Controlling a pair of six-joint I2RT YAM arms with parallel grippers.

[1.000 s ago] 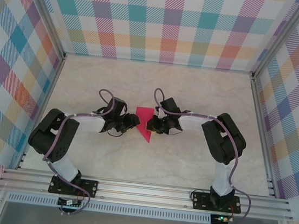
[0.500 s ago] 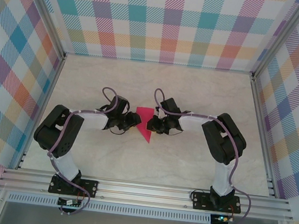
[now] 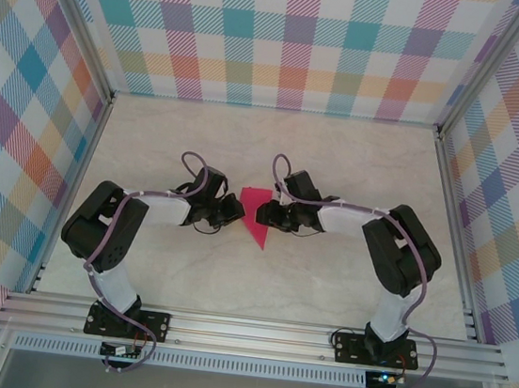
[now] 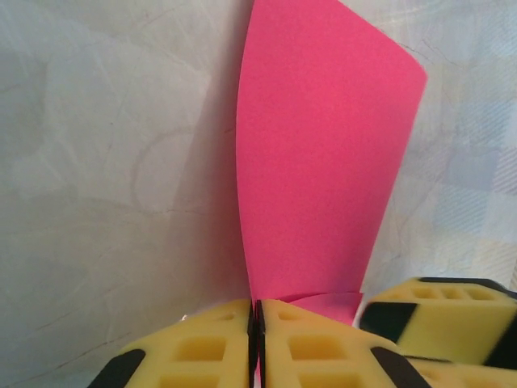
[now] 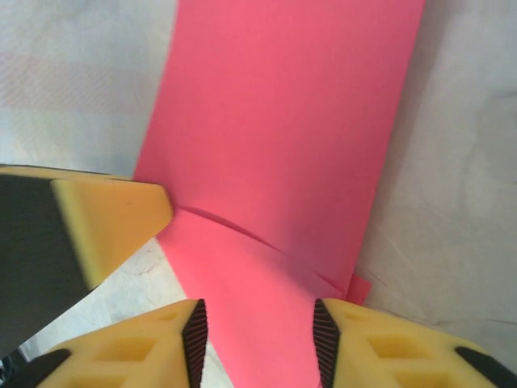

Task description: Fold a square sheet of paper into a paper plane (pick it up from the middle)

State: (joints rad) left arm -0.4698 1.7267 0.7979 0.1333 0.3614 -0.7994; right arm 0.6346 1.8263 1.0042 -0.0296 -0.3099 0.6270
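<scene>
The square sheet of paper is magenta-pink and folded into a narrow pointed wedge, a paper plane shape, with its tip toward the near edge. It lies at the table's middle between the two grippers. My left gripper is at the paper's left edge. In the left wrist view its yellow fingers are pressed together on the edge of the paper. My right gripper is on the right side. In the right wrist view its jaws stand apart, with a folded layer of the paper lying between them untouched.
The pale marble-patterned table is ringed by checked walls and aluminium posts, with a rail along the near edge. The grippers nearly meet: a right finger appears in the left wrist view, a left finger in the right wrist view.
My left gripper has closed onto the paper's edge. My right gripper has opened and let go of the paper, and its arm has shifted a little to the right.
</scene>
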